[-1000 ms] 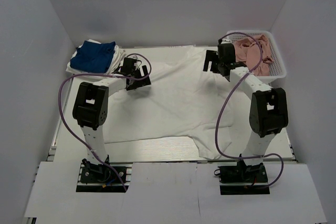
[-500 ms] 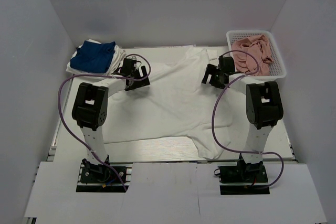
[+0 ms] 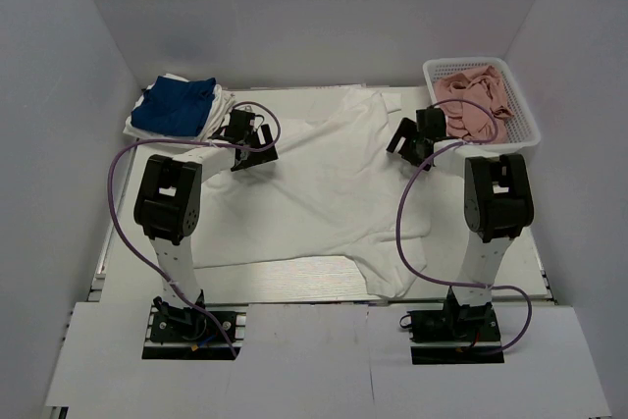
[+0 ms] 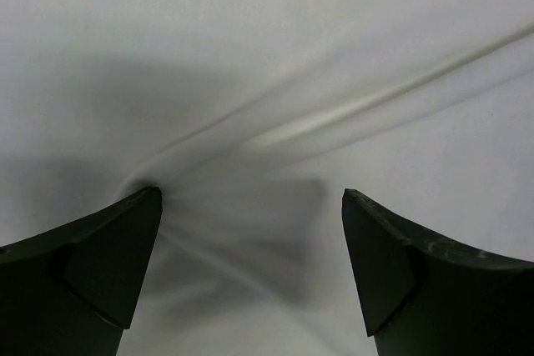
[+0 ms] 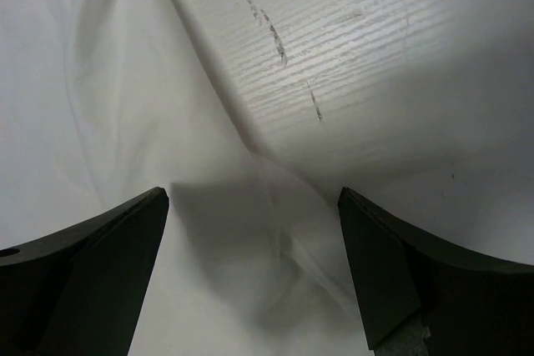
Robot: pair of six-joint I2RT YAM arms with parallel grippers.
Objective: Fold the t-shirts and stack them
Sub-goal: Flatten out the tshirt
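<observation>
A large white t-shirt (image 3: 324,183) lies spread over the middle of the table. At the back left a folded royal-blue t-shirt (image 3: 177,105) rests on another folded white one (image 3: 221,110). My left gripper (image 3: 253,152) stands open, low over the big shirt's left shoulder. In the left wrist view that gripper (image 4: 250,198) has creased white cloth (image 4: 275,122) between its fingers, puckered at the left fingertip. My right gripper (image 3: 404,140) is open at the shirt's right edge. In the right wrist view it (image 5: 253,198) straddles a fold of the cloth edge (image 5: 284,206) beside bare table (image 5: 375,56).
A white basket (image 3: 527,115) holding pink clothes (image 3: 476,95) stands at the back right, just behind the right gripper. Grey walls close in the table on the left, the right and the back. Purple cables loop beside both arms.
My right gripper has come down from beside the basket to the shirt's right edge, and its arm has folded back. The left gripper has hardly moved.
</observation>
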